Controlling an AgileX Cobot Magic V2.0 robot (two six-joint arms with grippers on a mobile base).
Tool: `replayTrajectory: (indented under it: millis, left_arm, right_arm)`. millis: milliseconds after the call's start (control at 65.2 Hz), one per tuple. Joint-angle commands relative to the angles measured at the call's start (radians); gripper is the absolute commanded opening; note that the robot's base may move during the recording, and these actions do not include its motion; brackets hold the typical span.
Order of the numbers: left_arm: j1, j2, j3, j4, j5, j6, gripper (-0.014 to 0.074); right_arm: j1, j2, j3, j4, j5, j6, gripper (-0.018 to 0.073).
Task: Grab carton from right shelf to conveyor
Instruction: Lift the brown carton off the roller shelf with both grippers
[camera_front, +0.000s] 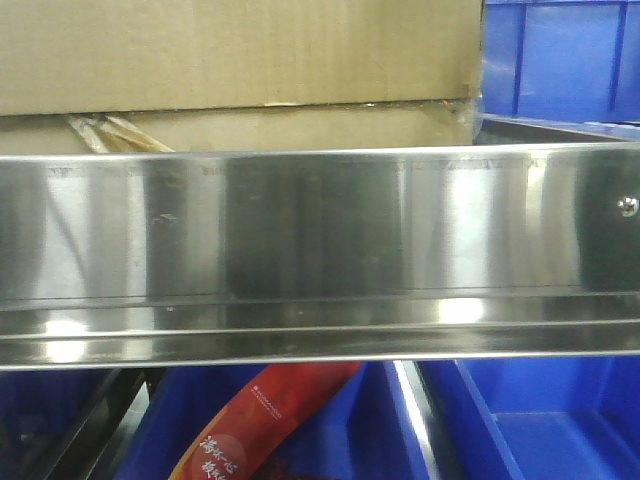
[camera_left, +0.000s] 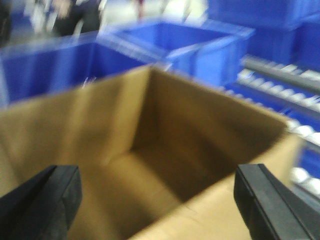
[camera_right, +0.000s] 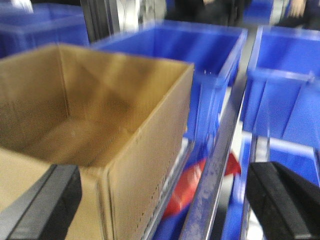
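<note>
carton sits on the right shelf, behind the mirror-like front rail, and fills the upper left of the front view. Plain brown corrugated, with yellowish tape bunched at the bottom seam just above the rail's top edge. Screw head at the rail's far right end. Blue bin just beside the carton on its right, same level. More blue bins below the shelf, a red packet with printed text lying in one. Left wrist view is blurred: the carton's top is open, inner walls and floor in sight, blue bins behind it. Left gripper is spread wide, black fingers at the two lower corners of the frame with the carton's near wall between them; nothing clamped, and the blur hides whether there is contact. Right wrist view: carton at left, open top, with the steel shelf edge running down the frame beside it and the red packet under that edge. Right gripper is likewise spread wide: one finger overlaps the carton's near wall, the other hangs over the blue bins, nothing clamped.
</note>
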Motion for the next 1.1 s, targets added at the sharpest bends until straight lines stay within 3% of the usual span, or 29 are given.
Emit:
replayTrajectory:
  millis: [0,199,291,399,537,721,859,1089]
  left_arm:
    - [0.02,0.078,-0.117,0.072,0.133,-0.095,0.0519]
    - [0.025,0.23,-0.339,0.264,0.394,-0.25,0.0519]
    - [0.025,0.27,-0.378,0.308,0.398,-0.28,0.0519]
    - [0.03,0.301,-0.381,0.342,0.398,-0.311,0.0519]
    - [0.086,0.332,-0.381,0.321,0.398,-0.319,0.0519]
    - [0.187,0.372,-0.381,0.232,0.398,-0.319,0.0519]
    - [0.195,0.424,-0.381,0.232,0.398,-0.277,0.0519]
    - [0.195,0.497,-0.381,0.227,0.398,-0.277,0.0519]
  right_arm:
    - [0.004,0.092,-0.154,-0.003,0.119,0.004,0.0559]
    - [0.004,0.323,-0.514,-0.003,0.386,0.038,0.0559]
    - [0.004,0.423,-0.629,-0.003,0.48,0.057,0.0559]
    - [0.004,0.511,-0.712,-0.003,0.498,0.086,0.0559]
    - [0.004,0.587,-0.74,-0.003,0.498,0.1,0.0559]
    - [0.004,0.656,-0.74,-0.003,0.496,0.107,0.0559]
    - [0.004,0.698,-0.74,-0.003,0.463,0.107,0.0559]
    - [0.004,0.751,-0.74,-0.003,0.442,0.107,0.0559]
